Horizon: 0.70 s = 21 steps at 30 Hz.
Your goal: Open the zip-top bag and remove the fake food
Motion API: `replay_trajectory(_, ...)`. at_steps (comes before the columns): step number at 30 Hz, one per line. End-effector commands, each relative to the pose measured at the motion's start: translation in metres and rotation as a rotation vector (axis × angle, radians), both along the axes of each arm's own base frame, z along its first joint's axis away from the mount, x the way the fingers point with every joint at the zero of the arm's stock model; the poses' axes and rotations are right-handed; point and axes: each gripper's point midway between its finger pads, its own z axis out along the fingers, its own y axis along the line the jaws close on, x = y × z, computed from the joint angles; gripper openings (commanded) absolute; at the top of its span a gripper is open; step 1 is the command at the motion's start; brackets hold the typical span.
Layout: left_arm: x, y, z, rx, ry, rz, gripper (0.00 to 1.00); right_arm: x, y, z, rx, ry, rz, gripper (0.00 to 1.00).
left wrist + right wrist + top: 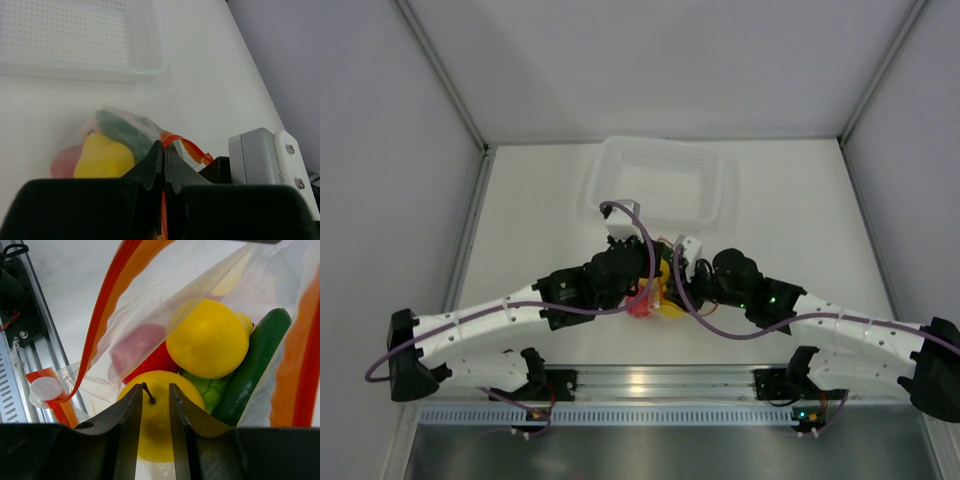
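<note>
Right at the right gripper (152, 399), the jaws stand a narrow slot apart with nothing clamped between them. In the right wrist view they sit just inside the mouth of the zip-top bag (165, 305). Dead ahead at 12 o'clock lies the stemmed yellow fruit (160, 440), its dark stem poking up into the slot. Past it the rest of the fake food (207, 337) is packed together. A second yellow round sits at 1 o'clock, red and pink ones at 11, a light-green one lies between the yellow ones and the cucumber, and the cucumber (255, 360) is at 2 o'clock. The cucumber's long axis runs from 7 to 1 o'clock, deeper into the bag.

The left gripper (163, 160) is pressed together on the orange zip strip (182, 145), which holds that lip of the mouth up. The strip runs on both sides of the right wrist view, so the mouth looks open.

In the top view the bag sits between the two wrists at 6 o'clock from the basket (610, 160). The left arm reaches it from 9 o'clock and the right arm from 3 o'clock.

I judge the right arm to be the one placed for the removal, since the nearest fruit is straight in line with its fingers. It likely needs to spread wider first, as the slot looks too narrow for the fruit's body.
</note>
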Motion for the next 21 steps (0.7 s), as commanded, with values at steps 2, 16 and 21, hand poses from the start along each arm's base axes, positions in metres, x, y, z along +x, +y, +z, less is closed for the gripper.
replay_trajectory(2, 0.003, -0.003, 0.010, -0.048, -0.011, -0.007, 0.00, -0.007, 0.015, 0.013, 0.023, -0.051, 0.079, 0.31)
replay_trajectory(16, 0.002, -0.004, 0.007, -0.067, 0.011, -0.026, 0.00, -0.006, 0.034, -0.004, -0.017, -0.091, 0.104, 0.22)
replay_trajectory(21, 0.002, 0.001, 0.008, -0.072, 0.008, -0.019, 0.00, -0.001, 0.029, -0.007, -0.030, -0.108, 0.072, 0.13)
